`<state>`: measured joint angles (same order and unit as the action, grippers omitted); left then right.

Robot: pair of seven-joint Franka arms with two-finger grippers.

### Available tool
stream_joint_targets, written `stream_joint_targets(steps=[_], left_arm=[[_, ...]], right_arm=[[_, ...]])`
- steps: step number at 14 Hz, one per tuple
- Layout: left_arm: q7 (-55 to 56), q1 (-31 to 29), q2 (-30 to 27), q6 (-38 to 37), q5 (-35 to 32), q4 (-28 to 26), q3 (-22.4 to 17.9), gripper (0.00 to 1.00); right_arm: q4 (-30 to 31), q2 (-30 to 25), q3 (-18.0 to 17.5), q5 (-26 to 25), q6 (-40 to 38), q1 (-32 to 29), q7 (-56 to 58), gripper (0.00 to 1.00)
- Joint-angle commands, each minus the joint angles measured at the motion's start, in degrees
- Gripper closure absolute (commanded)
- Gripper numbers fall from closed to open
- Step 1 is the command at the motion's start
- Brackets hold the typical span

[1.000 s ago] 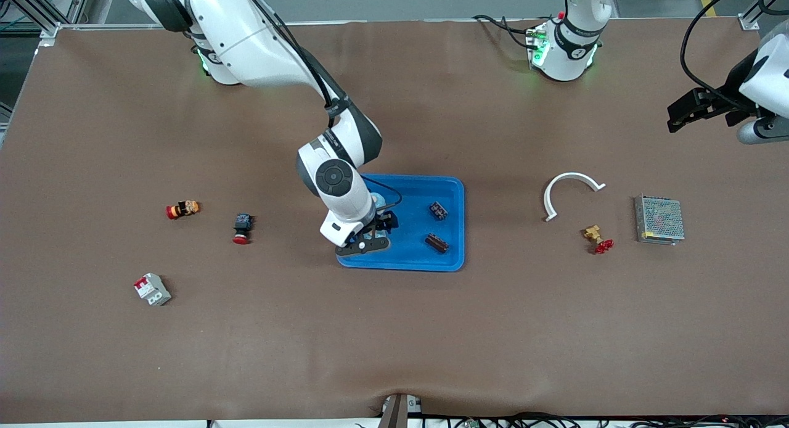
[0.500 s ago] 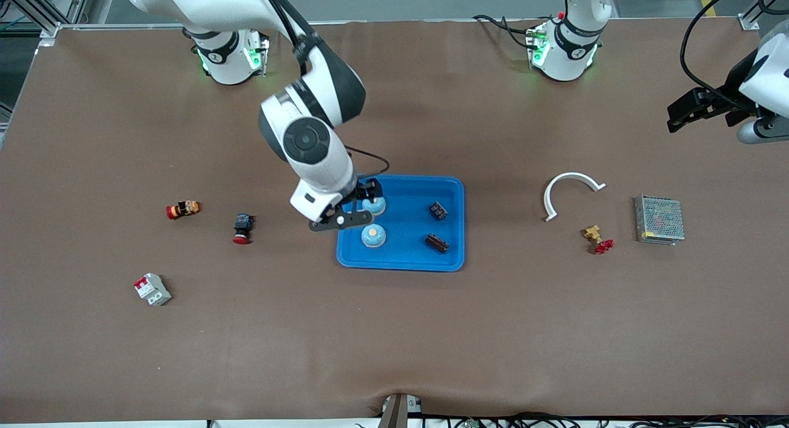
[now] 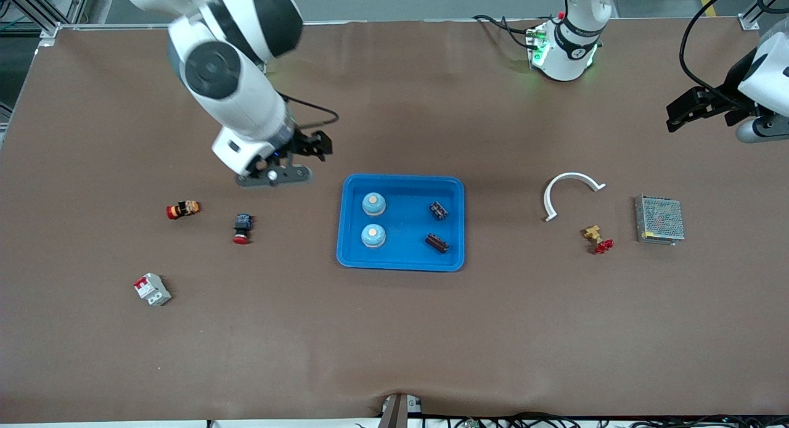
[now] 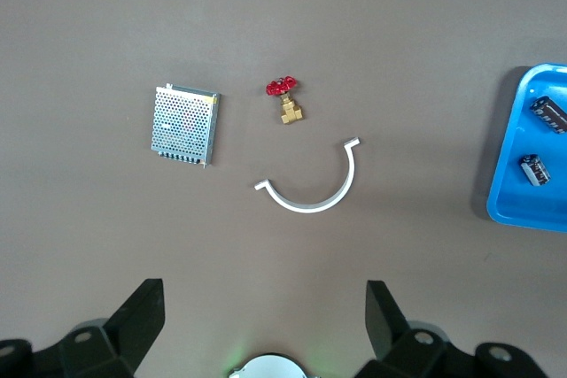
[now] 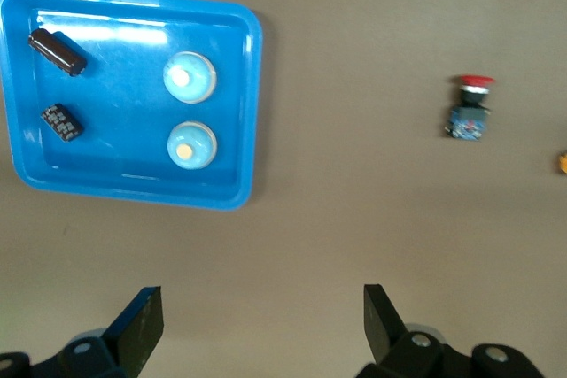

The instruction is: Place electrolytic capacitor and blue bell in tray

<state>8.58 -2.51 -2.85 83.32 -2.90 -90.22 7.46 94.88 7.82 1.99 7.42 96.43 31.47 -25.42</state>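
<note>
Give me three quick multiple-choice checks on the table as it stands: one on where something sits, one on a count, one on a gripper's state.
1. Where do the two blue bells sit?
A. On the bare table beside the white curved clip
B. In the blue tray
C. On the grey mesh box

2. How many dark capacitors lie in the tray?
A. None
B. Two
C. Four

3. What is the right gripper's state?
A. Shut on a bell
B. Shut on a capacitor
C. Open and empty

Answers:
1 B: both blue bells sit inside the blue tray.
2 B: two capacitors lie at the tray's end toward the left arm.
3 C: the right gripper shows spread fingers with nothing between them.
</note>
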Motion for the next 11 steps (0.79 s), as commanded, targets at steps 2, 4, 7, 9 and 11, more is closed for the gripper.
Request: stream_joint_targets(steps=[2, 4, 7, 9, 11], left_arm=[[-1.4, -0.1, -1.3, 0.4, 1.1, -0.7, -0.1, 0.00], [-1.4, -0.1, -1.3, 0.4, 1.1, -0.7, -0.2, 0.00], [-1.4, -0.2, -1.3, 0.4, 1.1, -0.7, -0.2, 0.00], [-1.4, -0.1, -1.3, 0.4, 1.1, -0.7, -0.1, 0.00], [-1.4, -0.1, -1.3, 0.4, 1.1, -0.7, -0.1, 0.00]], right_arm=[[7.4, -10.8, -0.7, -1.6, -4.5, -4.1, 0.2, 0.00], [7.4, -13.7, -0.7, -3.0, -7.7, -6.1, 2.6, 0.00], [7.4, -16.2, -0.7, -3.0, -11.1, -12.1, 9.6, 0.00], [7.4, -16.3, -0.7, -3.0, -12.1, -16.1, 13.2, 0.00], [7.4, -16.3, -0.7, -3.0, -12.7, -20.6, 17.9, 0.00]])
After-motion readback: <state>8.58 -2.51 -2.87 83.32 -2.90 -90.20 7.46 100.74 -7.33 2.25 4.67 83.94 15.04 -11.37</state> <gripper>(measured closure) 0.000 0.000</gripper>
